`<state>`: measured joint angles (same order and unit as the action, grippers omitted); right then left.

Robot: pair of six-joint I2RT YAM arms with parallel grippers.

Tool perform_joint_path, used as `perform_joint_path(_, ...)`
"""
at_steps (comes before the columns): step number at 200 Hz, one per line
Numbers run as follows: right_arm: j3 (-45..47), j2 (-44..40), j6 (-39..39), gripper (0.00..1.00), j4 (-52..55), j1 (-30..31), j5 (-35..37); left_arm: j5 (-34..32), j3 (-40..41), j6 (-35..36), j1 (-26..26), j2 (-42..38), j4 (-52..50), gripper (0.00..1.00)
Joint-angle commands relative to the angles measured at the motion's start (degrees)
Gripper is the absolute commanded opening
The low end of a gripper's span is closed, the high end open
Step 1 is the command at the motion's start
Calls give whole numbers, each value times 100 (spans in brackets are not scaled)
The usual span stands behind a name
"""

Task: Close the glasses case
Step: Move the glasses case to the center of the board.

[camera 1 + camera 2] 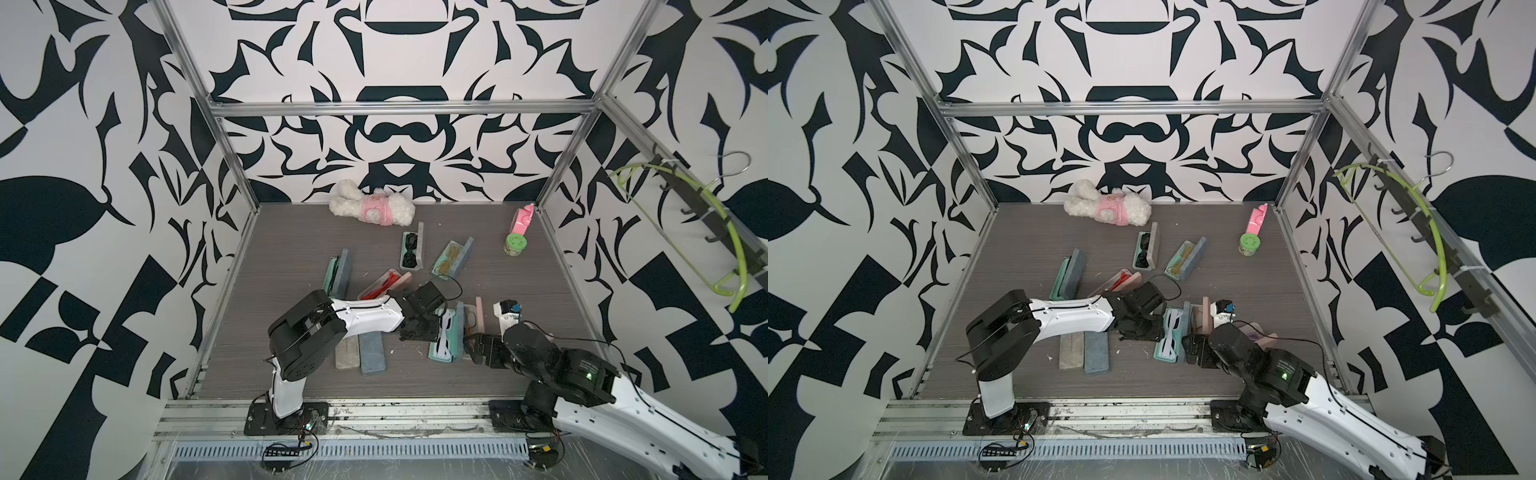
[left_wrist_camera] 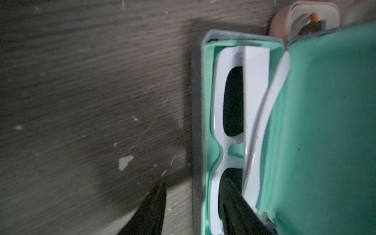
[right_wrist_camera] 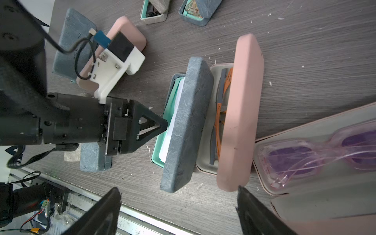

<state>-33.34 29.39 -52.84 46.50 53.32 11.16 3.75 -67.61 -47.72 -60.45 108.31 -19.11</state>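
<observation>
Fingers (image 2: pixel 150 209) of the left tool (image 2: pixel 192 184) stand partly apart astride the front wall of the grey textured glasses case with mint lining (image 2: pixel 196 101). One is inside over the white-framed sunglasses (image 2: pixel 218 101), one outside above the dark wood-grain surface (image 2: pixel 81 81); nothing looks clamped. The case's grey lid (image 3: pixel 189 122) stands half raised, tilted over its base. Near one end of the case, the right tool (image 3: pixel 179 189) gapes wide and empty. Likely step: steadying the base. Next, the lid needs pressing down, with the inside finger drawn clear.

Left arm (image 1: pixel 365 320), right arm (image 1: pixel 631 411): white shells, black joints, thin black cables (image 3: pixel 75 65). Green LED (image 1: pixel 589 376) on right; white cam mount (image 3: pixel 114 67) w/ blue plug (image 3: pixel 100 38).
</observation>
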Motion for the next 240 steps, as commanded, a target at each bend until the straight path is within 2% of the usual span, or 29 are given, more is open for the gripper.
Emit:
perform_joint_path(1, 16, -27, -64, 90, -11, -23, 5, -29, -120, 70, -11, 144, -97, 44)
perform_joint_path(51, 32, 80, -61, 89, -135, -21, -41, -76, -75, 70, -11, 286, -101, 33)
perform_joint_path(136, -1, 431, 11, 89, -461, -23, -160, -181, 333, -43, 24, 131, 52, 23)
perform_joint_path(240, -18, 742, 46, 87, -798, -32, -289, -256, 816, -200, 42, -186, 232, 20)
